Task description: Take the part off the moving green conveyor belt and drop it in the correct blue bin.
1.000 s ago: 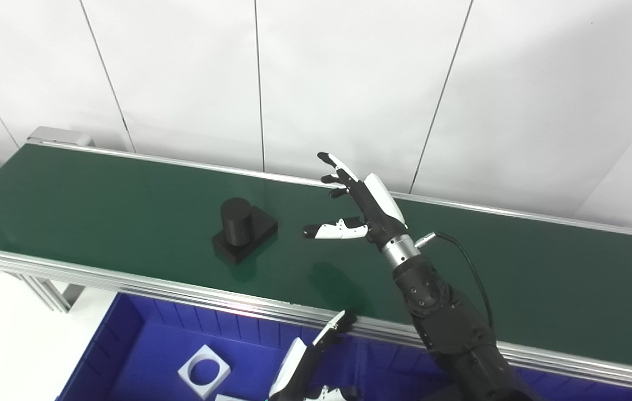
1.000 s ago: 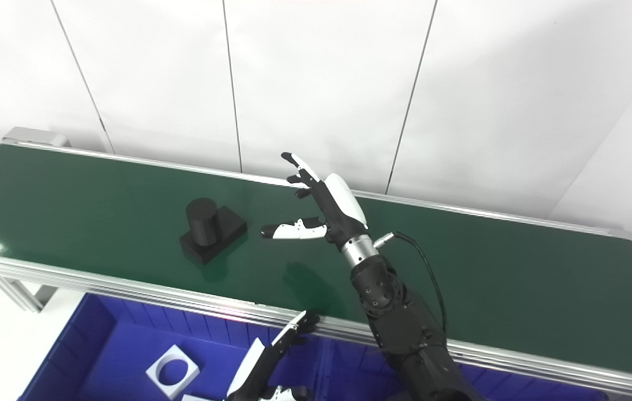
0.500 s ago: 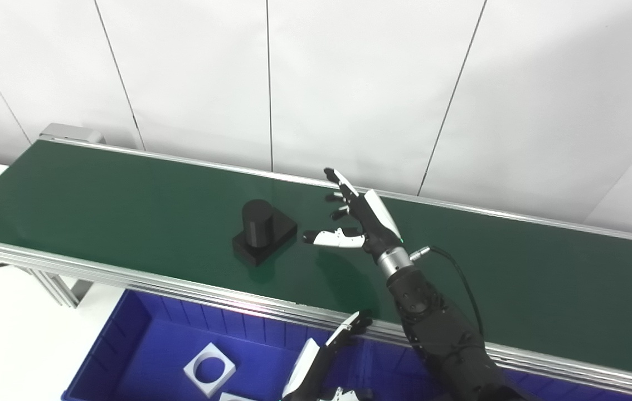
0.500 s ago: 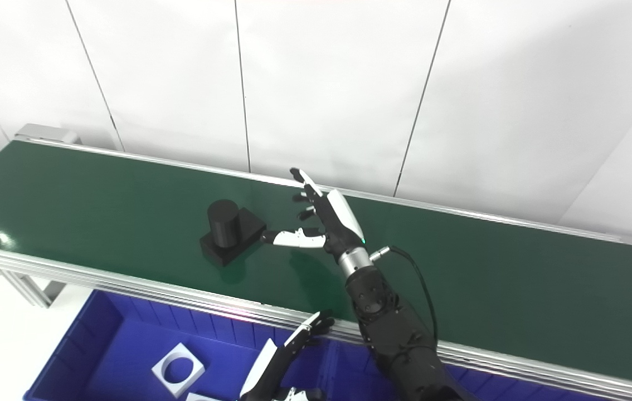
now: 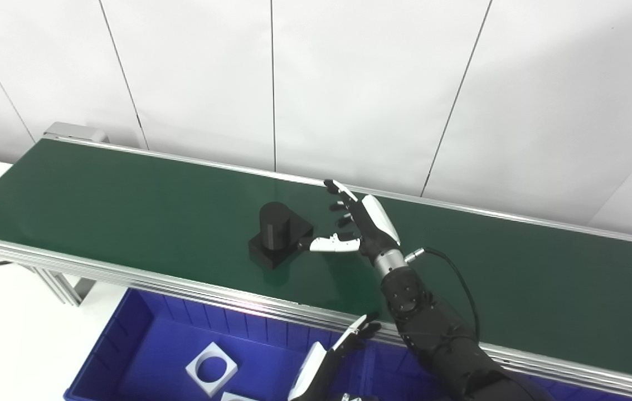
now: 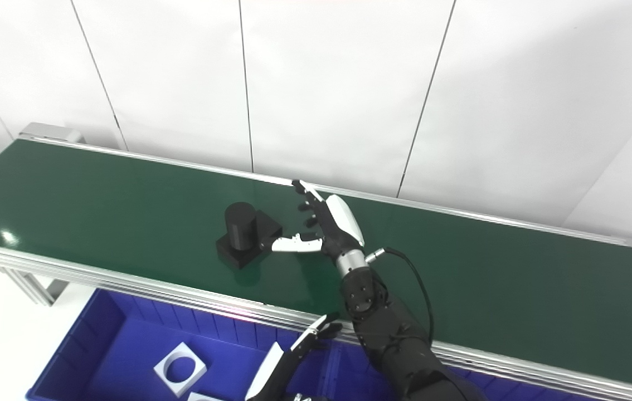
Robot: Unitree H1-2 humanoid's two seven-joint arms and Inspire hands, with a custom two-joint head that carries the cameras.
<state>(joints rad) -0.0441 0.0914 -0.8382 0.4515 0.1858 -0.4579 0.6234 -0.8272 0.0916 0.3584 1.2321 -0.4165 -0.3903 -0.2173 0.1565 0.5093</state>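
left hand [image 5: 321,373] and blue bin [image 5: 143,334] cut off by bottom edge

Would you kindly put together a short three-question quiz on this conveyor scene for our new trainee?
1. True or false: the right hand is already closed around the black part.
2. Which colour is the belt: A green, B grey, C red?
3. Fill in: the white square piece with a round hole lies in the ___ bin.

Key: 1 false, its fingers are spread beside the part; 2 A; 3 blue.
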